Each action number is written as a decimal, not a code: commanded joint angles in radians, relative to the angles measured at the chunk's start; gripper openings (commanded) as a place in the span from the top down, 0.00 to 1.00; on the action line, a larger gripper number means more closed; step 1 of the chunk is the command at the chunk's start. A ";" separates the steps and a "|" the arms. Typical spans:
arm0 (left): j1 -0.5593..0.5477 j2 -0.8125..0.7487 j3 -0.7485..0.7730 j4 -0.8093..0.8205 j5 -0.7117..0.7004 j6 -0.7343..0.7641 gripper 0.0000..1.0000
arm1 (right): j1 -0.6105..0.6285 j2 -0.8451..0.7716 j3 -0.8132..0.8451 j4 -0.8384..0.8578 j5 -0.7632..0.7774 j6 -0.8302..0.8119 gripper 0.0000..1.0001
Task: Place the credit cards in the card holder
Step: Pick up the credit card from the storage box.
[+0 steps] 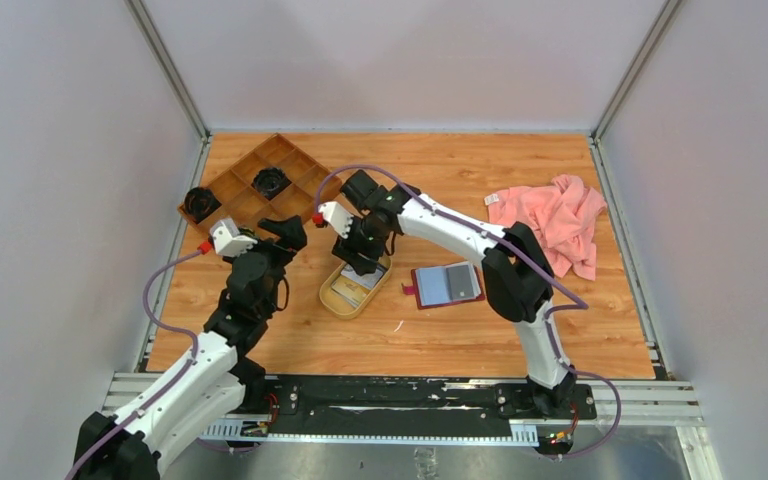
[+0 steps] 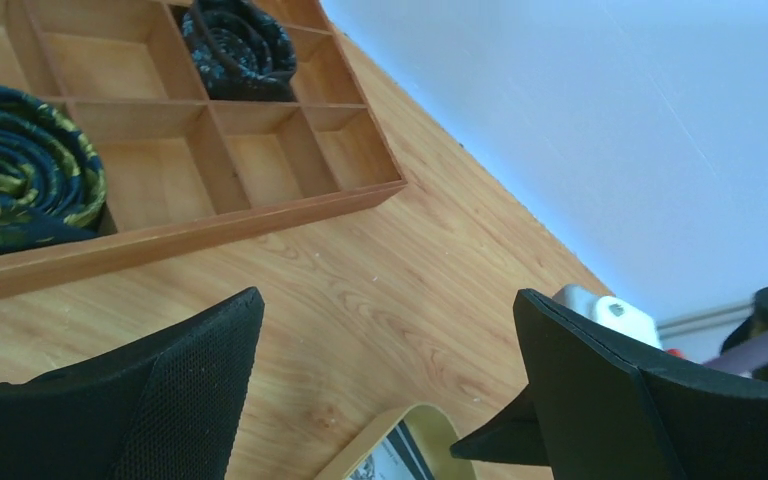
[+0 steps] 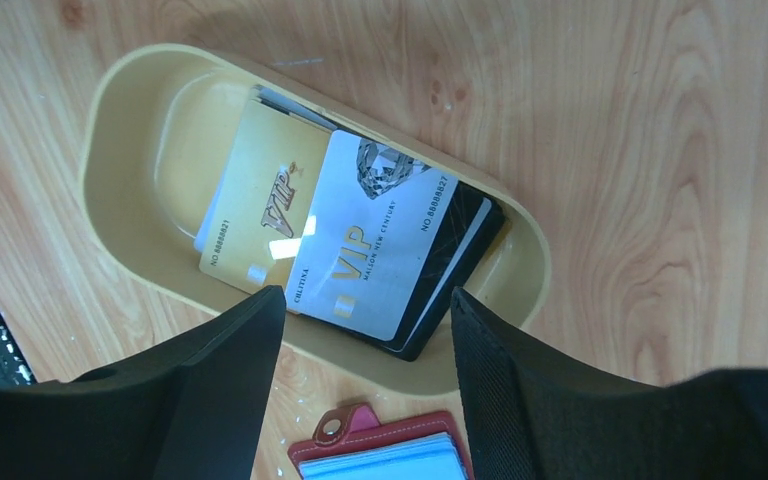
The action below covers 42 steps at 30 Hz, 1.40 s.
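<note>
The credit cards lie stacked in an oval tan tray (image 3: pixel 120 130): a gold card (image 3: pixel 260 205), a greyish-white card (image 3: pixel 375 235) over it, and dark cards (image 3: pixel 465 255) underneath. My right gripper (image 3: pixel 368 305) hovers over the tray's far end, open, with nothing between its fingers. The card holder (image 3: pixel 380 455), dark red with a snap tab and pale blue inside, lies open on the table just right of the tray (image 1: pixel 332 300), also the card holder (image 1: pixel 447 284) from above. My left gripper (image 2: pixel 388 310) is open and empty, left of the tray, over bare wood.
A brown compartmented wooden box (image 1: pixel 260 190) stands at the back left with dark rolled fabric (image 2: pixel 20 170) in three cells. A pink cloth (image 1: pixel 555 220) lies at the back right. White walls close in the table on three sides.
</note>
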 commanded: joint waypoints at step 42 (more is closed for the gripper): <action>0.011 -0.137 -0.112 0.001 -0.157 -0.132 0.00 | 0.043 0.156 0.075 -0.096 0.132 0.130 0.32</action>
